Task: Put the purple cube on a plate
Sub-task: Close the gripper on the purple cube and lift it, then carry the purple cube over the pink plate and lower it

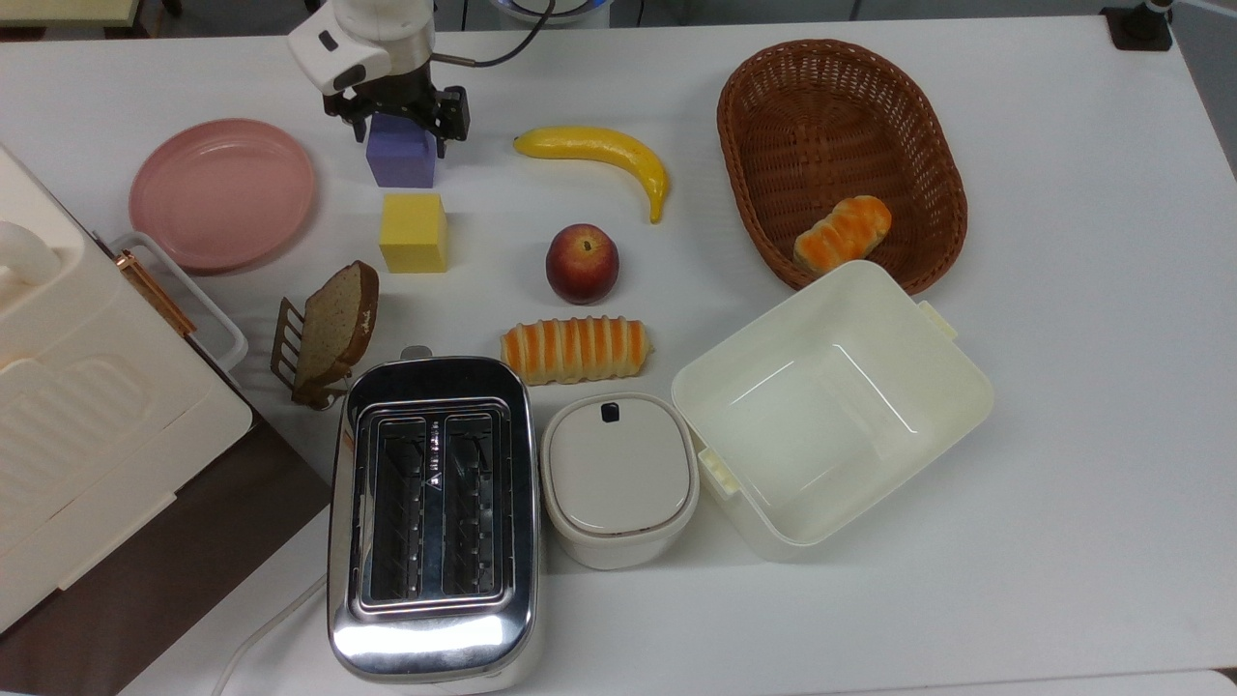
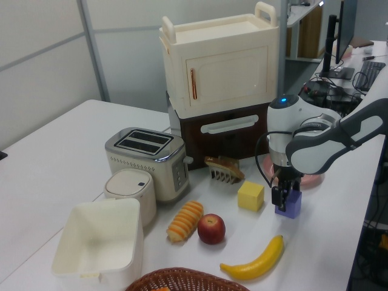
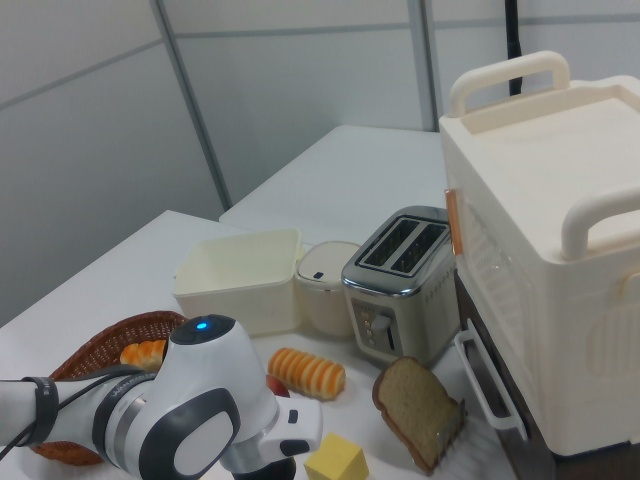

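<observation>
The purple cube [image 1: 399, 159] rests on the white table, just right of the pink plate [image 1: 222, 193] in the top view. My gripper [image 1: 403, 129] has come down over the cube's far half. It is open, with one black finger on each side of the cube and small gaps showing. In the left view the gripper [image 2: 283, 197] hangs over the same cube [image 2: 292, 207], and the plate's rim [image 2: 312, 180] peeks out behind the arm. The plate holds nothing.
A yellow cube [image 1: 414, 232] sits just below the purple one in the top view. A banana [image 1: 599, 150], an apple [image 1: 582, 263] and a wicker basket [image 1: 773, 58] lie to the top view's right. A bread slice in a rack [image 1: 333, 329], a toaster [image 1: 432, 512] and a cream cabinet [image 1: 77, 406] stand nearer the bottom.
</observation>
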Controlling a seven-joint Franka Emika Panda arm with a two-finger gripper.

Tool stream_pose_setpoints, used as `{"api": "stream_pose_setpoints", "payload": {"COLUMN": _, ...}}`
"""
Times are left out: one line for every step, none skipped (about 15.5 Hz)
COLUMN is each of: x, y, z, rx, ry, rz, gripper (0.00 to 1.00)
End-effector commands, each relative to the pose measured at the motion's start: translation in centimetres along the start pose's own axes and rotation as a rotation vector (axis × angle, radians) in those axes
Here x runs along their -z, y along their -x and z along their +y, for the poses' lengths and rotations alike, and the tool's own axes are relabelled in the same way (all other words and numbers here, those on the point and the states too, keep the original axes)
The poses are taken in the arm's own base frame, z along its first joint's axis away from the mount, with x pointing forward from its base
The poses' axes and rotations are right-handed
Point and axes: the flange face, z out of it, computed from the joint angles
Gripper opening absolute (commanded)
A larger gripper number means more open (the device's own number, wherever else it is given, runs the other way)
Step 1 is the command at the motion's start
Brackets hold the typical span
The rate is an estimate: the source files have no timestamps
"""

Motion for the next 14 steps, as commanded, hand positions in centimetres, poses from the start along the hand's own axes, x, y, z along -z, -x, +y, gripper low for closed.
{"api": "stream_pose_setpoints", "payload": {"x": -0.4, "y": -0.1, "z": -0.3, "rx": 0.022, "ry": -0.005, "rz": 0.020, "gripper": 0.35}}
{"api": "stream_pose_setpoints", "payload": {"x": -0.4, "y": -0.1, "z": -0.3, "rx": 0.020, "ry": -0.004, "rz": 0.020, "gripper": 0.35}}
{"api": "stream_pose_setpoints", "payload": {"x": -0.4, "y": -0.1, "z": -0.2, "rx": 0.016, "ry": -0.004, "rz": 0.020, "gripper": 0.34}}
{"api": "stream_pose_setpoints", "payload": {"x": -0.4, "y": -0.1, "z": 0.0, "rx": 0.011, "ry": -0.004, "rz": 0.019, "gripper": 0.34}}
{"api": "stream_pose_setpoints", "payload": {"x": -0.3, "y": -0.1, "z": 0.0, "rx": 0.007, "ry": -0.004, "rz": 0.021, "gripper": 0.30}}
{"api": "stream_pose_setpoints", "payload": {"x": 0.0, "y": -0.4, "z": 0.2, "rx": -0.005, "ry": -0.004, "rz": 0.026, "gripper": 0.30}}
{"api": "stream_pose_setpoints", "payload": {"x": 0.6, "y": -0.7, "z": 0.6, "rx": -0.027, "ry": -0.004, "rz": 0.030, "gripper": 0.30}}
{"api": "stream_pose_setpoints", "payload": {"x": 1.3, "y": -1.2, "z": 1.1, "rx": -0.070, "ry": -0.009, "rz": 0.047, "gripper": 0.30}}
{"api": "stream_pose_setpoints", "payload": {"x": 2.0, "y": -1.6, "z": 1.5, "rx": -0.106, "ry": -0.010, "rz": 0.061, "gripper": 0.30}}
{"api": "stream_pose_setpoints", "payload": {"x": 2.7, "y": -2.0, "z": 1.9, "rx": -0.132, "ry": -0.009, "rz": 0.072, "gripper": 0.30}}
{"api": "stream_pose_setpoints", "payload": {"x": 3.4, "y": -2.4, "z": 2.3, "rx": -0.156, "ry": -0.009, "rz": 0.082, "gripper": 0.30}}
{"api": "stream_pose_setpoints", "payload": {"x": 4.2, "y": -2.8, "z": 2.7, "rx": -0.182, "ry": -0.010, "rz": 0.095, "gripper": 0.30}}
{"api": "stream_pose_setpoints", "payload": {"x": 5.1, "y": -3.3, "z": 3.3, "rx": -0.207, "ry": -0.009, "rz": 0.113, "gripper": 0.30}}
{"api": "stream_pose_setpoints", "payload": {"x": 5.7, "y": -3.5, "z": 4.4, "rx": -0.234, "ry": -0.008, "rz": 0.126, "gripper": 0.30}}
